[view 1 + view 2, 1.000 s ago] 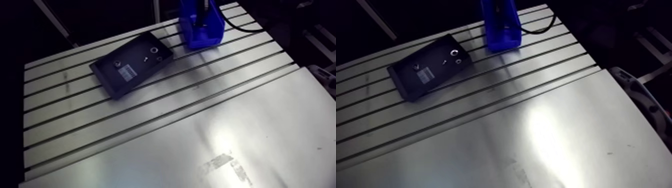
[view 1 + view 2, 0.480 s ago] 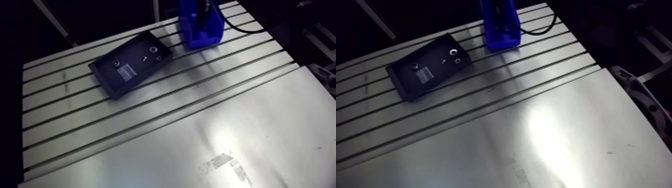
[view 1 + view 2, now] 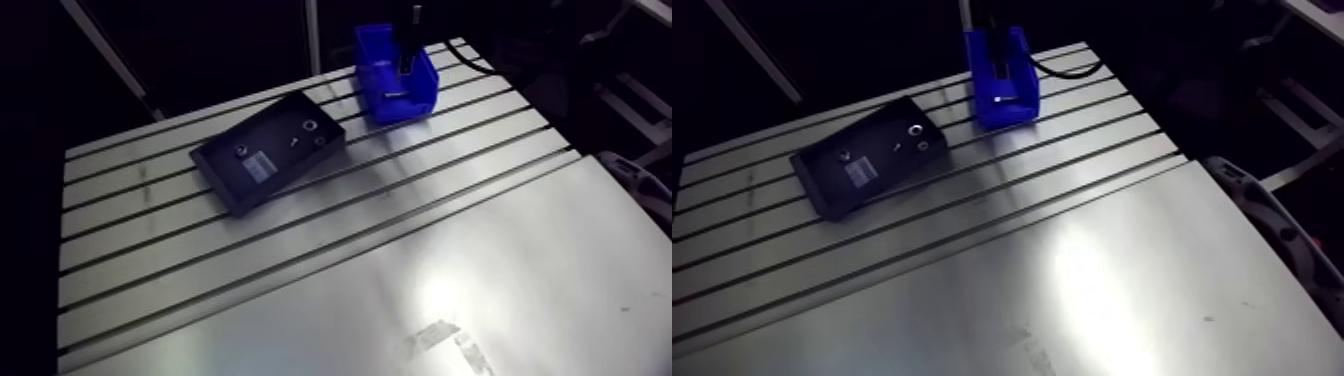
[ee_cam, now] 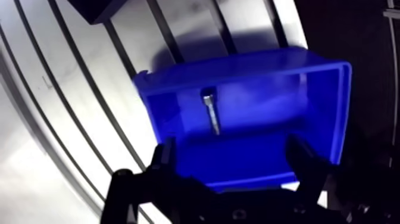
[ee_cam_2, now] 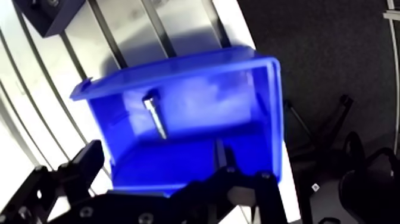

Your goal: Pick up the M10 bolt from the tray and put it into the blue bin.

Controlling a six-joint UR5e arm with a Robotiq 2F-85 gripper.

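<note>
The M10 bolt (image 4: 210, 112) lies loose on the floor of the blue bin (image 4: 250, 74), its head toward the bin's side wall nearest the tray. My gripper (image 4: 233, 159) hangs open just above the bin, one finger (image 4: 163, 156) on each side of the bolt and neither touching it. In the arm view the blue bin (image 3: 398, 102) stands at the table's far edge. The black tray (image 3: 235, 192) lies to its left, with a few small parts and a white label on it.
The slotted aluminium table (image 3: 330, 215) runs from the tray toward the camera and ends in a smooth metal sheet (image 3: 520, 270). The table's far edge lies right behind the bin, where a dark cable (image 3: 1067, 68) curls.
The gripper's fingers have spread apart and the bolt has dropped into the blue bin. The camera has shifted, so the tray and bin sit lower in the arm view.
</note>
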